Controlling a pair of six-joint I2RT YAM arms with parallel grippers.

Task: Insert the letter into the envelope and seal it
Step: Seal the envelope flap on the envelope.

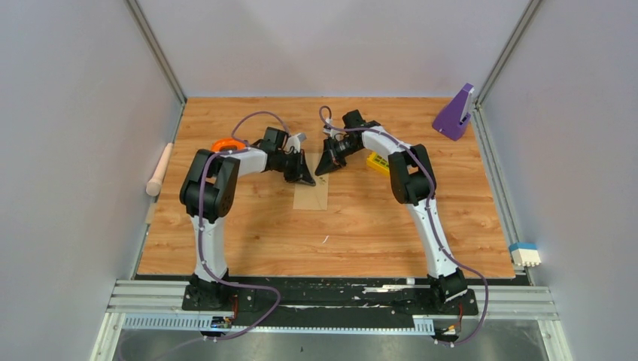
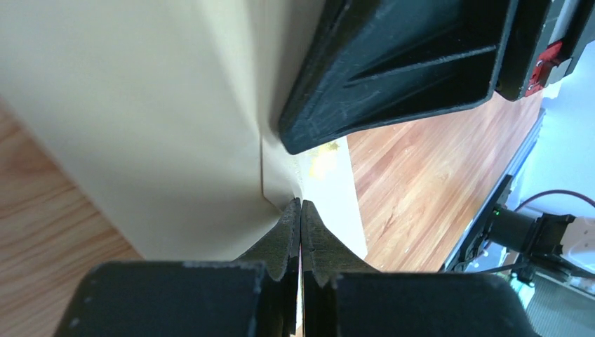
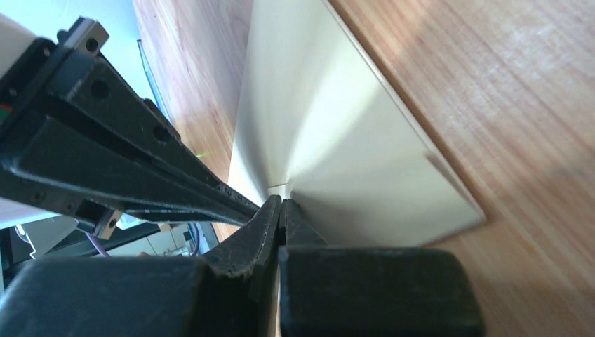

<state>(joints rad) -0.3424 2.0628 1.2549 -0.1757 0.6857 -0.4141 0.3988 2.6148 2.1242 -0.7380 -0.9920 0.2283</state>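
On the table (image 1: 376,226) I see left gripper (image 1: 308,181) and right gripper (image 1: 321,171) meet; only wrist views show both pinched shut on the envelope (image 2: 140,105).

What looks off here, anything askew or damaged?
The envelope is buckled: the left gripper and right gripper both have jaws shut near its middle, and the paper bows up in creases fanning from the pinch. Also, a wooden roller lies off the left edge of the table.

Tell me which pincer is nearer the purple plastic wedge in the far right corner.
Right. The right pincer lies left of and nearer the camera than the purple plastic wedge; the left pincer sits beside it, farther left still.
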